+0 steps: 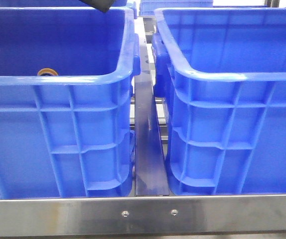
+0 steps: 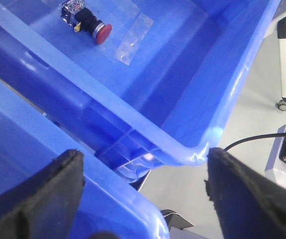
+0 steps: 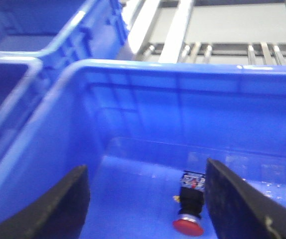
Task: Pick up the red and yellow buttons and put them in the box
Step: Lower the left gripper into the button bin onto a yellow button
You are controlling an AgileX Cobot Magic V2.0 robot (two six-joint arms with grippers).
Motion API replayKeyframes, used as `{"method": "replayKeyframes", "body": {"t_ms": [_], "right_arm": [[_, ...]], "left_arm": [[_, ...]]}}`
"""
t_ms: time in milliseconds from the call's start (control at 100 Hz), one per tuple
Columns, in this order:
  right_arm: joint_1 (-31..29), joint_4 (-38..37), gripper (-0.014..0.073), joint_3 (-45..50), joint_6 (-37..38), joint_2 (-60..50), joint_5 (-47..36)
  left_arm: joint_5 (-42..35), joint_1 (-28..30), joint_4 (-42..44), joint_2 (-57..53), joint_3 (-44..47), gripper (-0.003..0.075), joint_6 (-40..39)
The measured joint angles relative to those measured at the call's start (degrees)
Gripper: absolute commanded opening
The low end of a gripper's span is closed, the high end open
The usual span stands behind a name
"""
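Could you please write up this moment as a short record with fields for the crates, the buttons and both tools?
left crate: bright blue, ribbed sides
right crate: look-alike, alongside, narrow gap between
yellow button: orange ring just showing over the left crate's near rim
red button: lying on a crate floor, cap facing the right wrist camera; also seen from the left wrist
left tool: open, empty, above crate rims
right tool: open, empty, over the red button
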Motion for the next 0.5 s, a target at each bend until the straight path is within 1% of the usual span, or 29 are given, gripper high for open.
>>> {"method": "replayKeyframes", "body": {"t_ms": [210, 280, 380, 500], "right_arm": [[0.00, -0.49, 0.0514, 5.30, 0.00, -10.18, 2.16], [0.00, -0.59, 0.0514, 6.38, 0.00, -12.36, 2.16], [0.00, -0.59, 0.0514, 6.93, 0.00, -13.99, 2.16], [0.00, -0.59, 0.0514, 6.98, 0.00, -14.14, 2.16]], "left_arm": [[-0.11, 0.00, 0.00, -0.16, 0.00, 0.0492, -0.10], [-1.10, 0.00, 0.33, -0.95, 0.00, 0.0492, -1.45], [-2.91, 1.28, 2.85, -2.66, 0.00, 0.0492, -6.80], [-3.62, 5.18, 9.59, -4.22, 0.00, 0.0492, -17.02]]}}
